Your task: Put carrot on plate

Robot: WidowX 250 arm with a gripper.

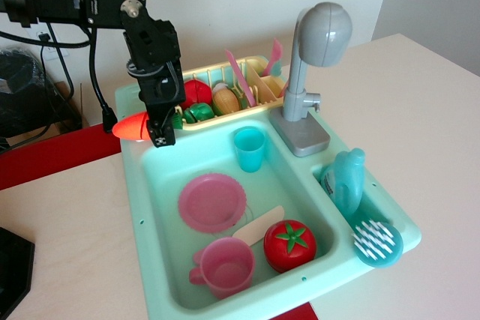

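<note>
Gripper (159, 131): jaws clamped on the carrot (130, 127), which lies roughly level and sticks out to the left of the jaws, its red-orange tip pointing away from the sink (142, 207). Held item still rests on the back-left corner of the sink rim.

Plate (212, 201): pink, flat on the sink floor, below and to the right of the jaws, well apart from them. Its surface is bare.

Other items, placed from the jaws:
- Blue cup (249, 148): upright on the sink floor, to the right, at about jaw level in the view.
- Pink cup (223, 266) with handle: at the front of the sink, far below the jaws, just past the plate.
- Tomato (289, 244): front right of the sink, beside the pink cup.
- Dish rack (259, 61): directly behind and right of the jaws, holding toy food and utensils.
- Faucet (309, 73): further right, beyond the rack.
- Soap bottle (344, 181) and brush (376, 241): in the small right compartment, farthest from the jaws.
</note>
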